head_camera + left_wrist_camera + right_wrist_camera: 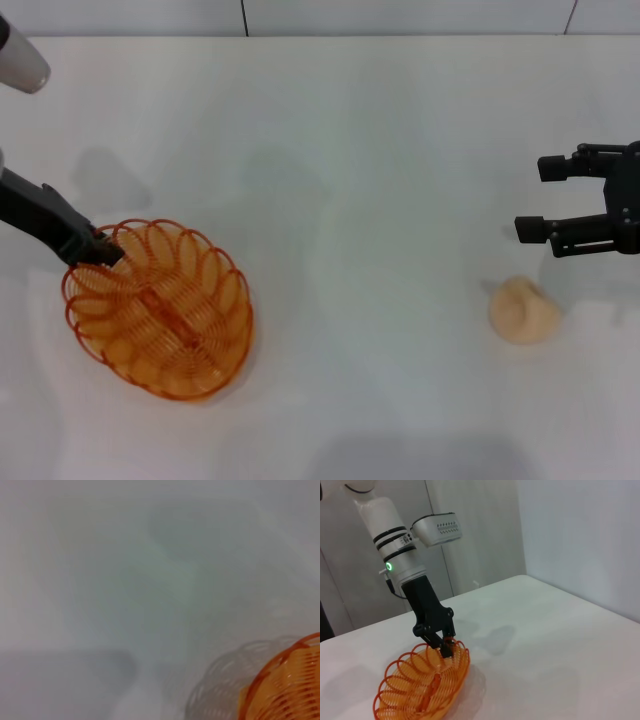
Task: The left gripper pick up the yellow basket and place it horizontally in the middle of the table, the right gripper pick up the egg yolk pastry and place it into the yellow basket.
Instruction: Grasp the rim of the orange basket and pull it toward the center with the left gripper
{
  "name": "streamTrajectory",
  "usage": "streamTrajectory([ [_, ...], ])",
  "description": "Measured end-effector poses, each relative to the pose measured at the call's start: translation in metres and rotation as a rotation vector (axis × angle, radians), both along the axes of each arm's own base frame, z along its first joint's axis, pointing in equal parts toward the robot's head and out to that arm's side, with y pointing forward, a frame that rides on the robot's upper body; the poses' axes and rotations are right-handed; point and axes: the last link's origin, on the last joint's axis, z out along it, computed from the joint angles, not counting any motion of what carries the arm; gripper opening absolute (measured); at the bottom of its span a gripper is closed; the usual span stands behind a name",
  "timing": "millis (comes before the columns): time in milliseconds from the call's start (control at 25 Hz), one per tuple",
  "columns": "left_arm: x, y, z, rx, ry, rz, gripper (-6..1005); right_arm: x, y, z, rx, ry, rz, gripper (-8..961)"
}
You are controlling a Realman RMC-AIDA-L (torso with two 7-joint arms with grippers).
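Head view, layout: the white surface (340, 200) carries the yellow basket (160, 310) on the robot's left and the egg yolk pastry (523, 311) on its right, the two well apart.
Left hand (103, 250): comes in from the left edge on a dark arm and is closed on the far rim of the yellow basket, its tip over the looped wire edge.
Left hand, seen from the right wrist view: the dark fingers (445, 647) pinch the basket's rim from above, below a white arm segment with a green light.
Yellow basket: oval, orange-amber wire, scalloped rim, lying at a slant on the left part of the surface; whether its base touches the surface or is slightly lifted I cannot tell.
Left wrist view: only a corner of the basket (290, 685) shows, with its wire shadow on the surface beside it.
Right hand (535, 198): at the right edge, over the surface, fingers spread apart and holding nothing.
Egg yolk pastry: pale, rounded, resting on the surface near the right hand and on the robot's side of it, not touched by it.
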Motion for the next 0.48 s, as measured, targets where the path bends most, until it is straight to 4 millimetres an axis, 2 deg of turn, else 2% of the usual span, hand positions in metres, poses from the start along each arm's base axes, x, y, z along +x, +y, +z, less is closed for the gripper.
streamTrajectory([
  [480,0.026,0.006,0.01,0.072,-0.173,0.06,87,0.0,0.003,0.0,0.009,0.003,-0.006,857],
])
